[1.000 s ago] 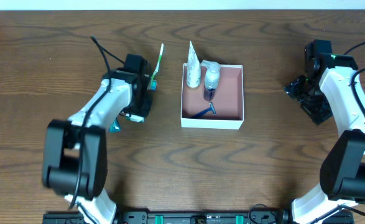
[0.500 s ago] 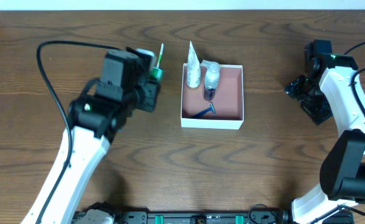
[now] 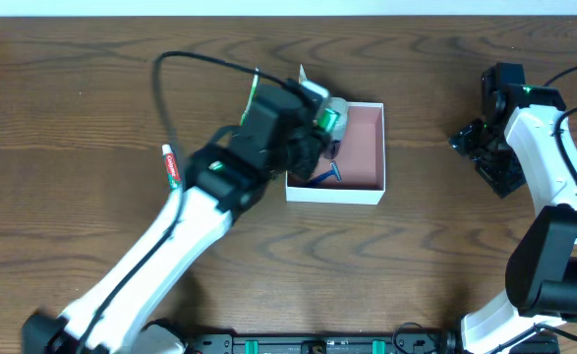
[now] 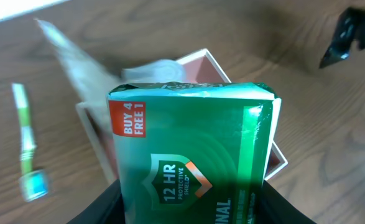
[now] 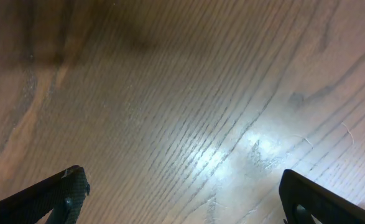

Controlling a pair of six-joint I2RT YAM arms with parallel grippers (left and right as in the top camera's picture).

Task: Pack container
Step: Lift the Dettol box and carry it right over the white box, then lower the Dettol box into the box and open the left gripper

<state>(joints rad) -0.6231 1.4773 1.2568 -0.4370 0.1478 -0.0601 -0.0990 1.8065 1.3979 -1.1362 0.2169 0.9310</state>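
The container (image 3: 367,147) is a square white box with a reddish-brown inside, at the table's middle. It holds a clear bottle (image 3: 339,106) and a blue razor (image 3: 325,177), and a white tube (image 3: 302,75) leans at its far left corner. My left gripper (image 3: 313,133) is shut on a green-and-white packet (image 3: 327,119) and holds it above the container's left part. In the left wrist view the packet (image 4: 188,149) fills the middle, with the container's rim (image 4: 277,152) behind it. My right gripper (image 3: 471,141) is open and empty over bare wood at the right (image 5: 182,193).
A green toothbrush (image 3: 252,90) lies left of the container; it also shows in the left wrist view (image 4: 25,146). A small red-and-white toothpaste tube (image 3: 171,164) lies on the wood further left. The left arm spans the table from the front left.
My left arm lifted the green packet from the table's left and carried it right, over the container. The small toothpaste tube is now uncovered. The right arm has not moved.
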